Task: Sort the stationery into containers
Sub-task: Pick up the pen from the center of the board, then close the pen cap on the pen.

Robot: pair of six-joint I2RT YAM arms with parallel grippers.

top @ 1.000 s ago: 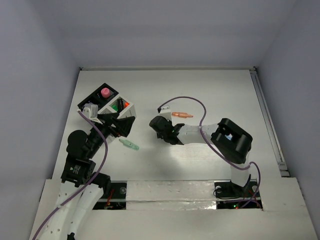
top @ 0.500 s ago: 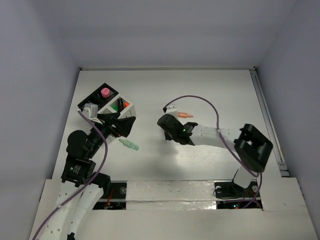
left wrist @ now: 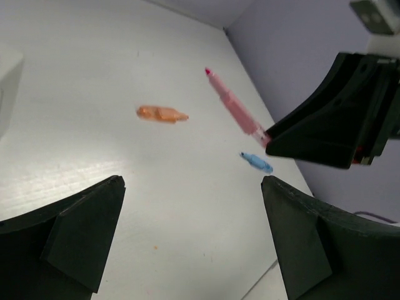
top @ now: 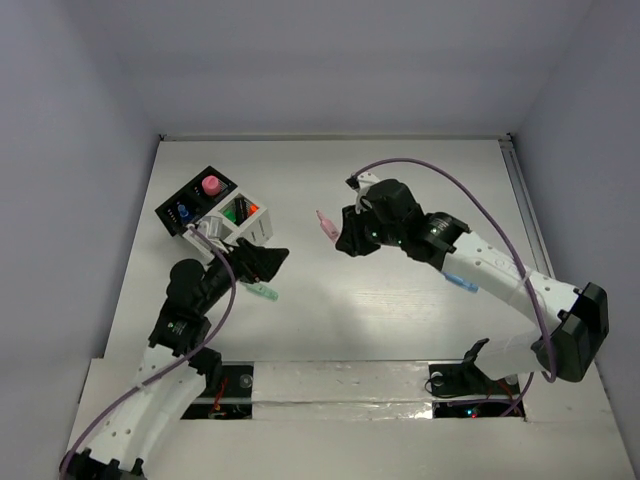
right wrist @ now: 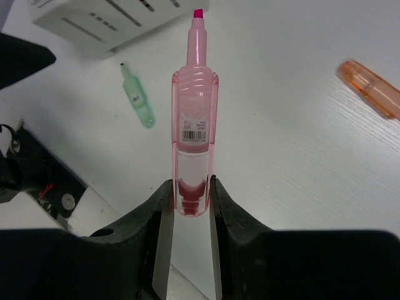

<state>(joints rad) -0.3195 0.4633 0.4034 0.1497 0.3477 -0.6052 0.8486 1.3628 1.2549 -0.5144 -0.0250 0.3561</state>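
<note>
Top external view hides the orange marker under the right arm; the right wrist view crops it at the frame edge, and the white box at the top. What the white box holds is hard to make out. Open table lies beyond the arms. The right gripper is clamped on the rear end of the pink highlighter, held above the table with its tip toward the white box: translucent barrel, barcode label, darker chisel tip. The left gripper has its jaws wide apart with nothing between. A mint green marker lies near it, and a blue marker lies beside the right forearm, well apart from the black box
</note>
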